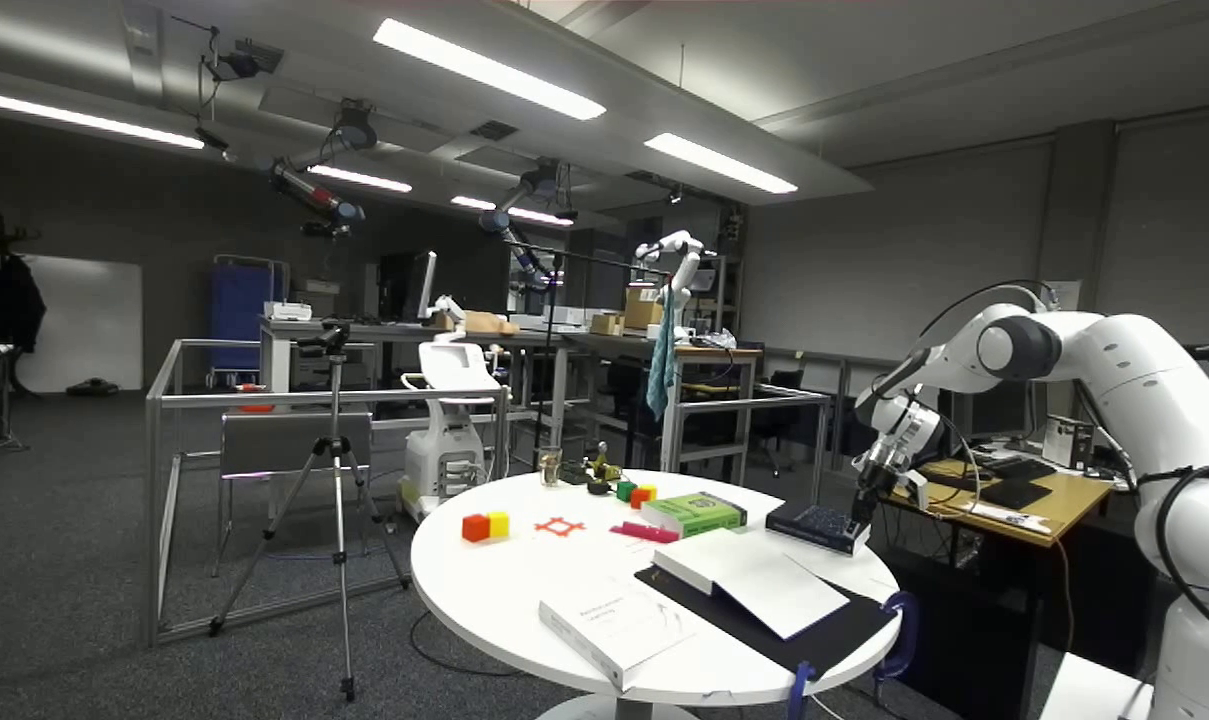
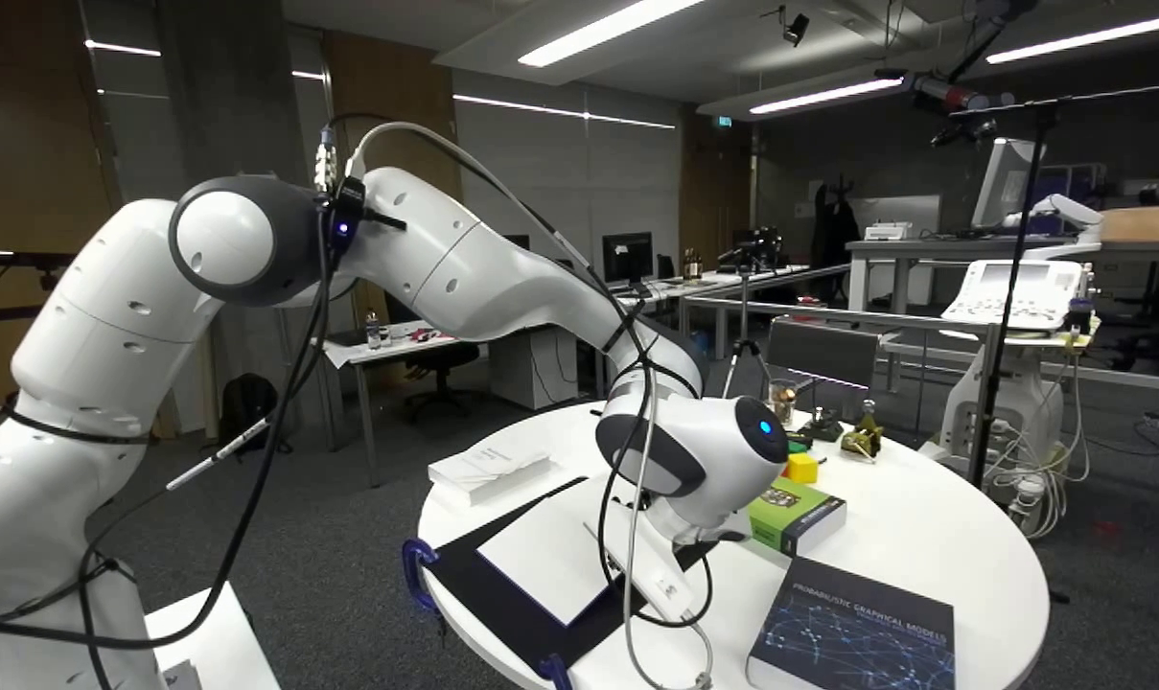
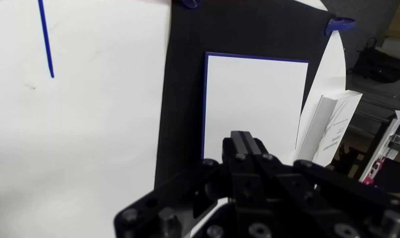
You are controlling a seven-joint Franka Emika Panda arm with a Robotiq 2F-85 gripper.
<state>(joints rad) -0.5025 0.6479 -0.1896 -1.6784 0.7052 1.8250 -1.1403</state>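
My gripper (image 3: 242,133) has its fingertips together with nothing between them in the wrist view. It points down above the table near an opened book, whose white inner cover (image 3: 256,96) has a blue edge and lies on a black mat (image 3: 183,99). The opened book also shows in both exterior views (image 1: 779,597) (image 2: 550,546). In an exterior view the gripper (image 1: 859,520) overlaps the end of a dark blue book (image 1: 814,525); contact cannot be told. That book (image 2: 857,618) reads "Probabilistic Graphical Models". The wrist hides the fingers in an exterior view.
A white book (image 1: 619,625) and a green book (image 1: 699,513) lie on the round table (image 1: 464,580). Red and yellow cubes (image 1: 485,526), an orange frame (image 1: 560,526) and a pink piece (image 1: 646,532) lie farther off. Blue clamps (image 1: 899,635) grip the table edge.
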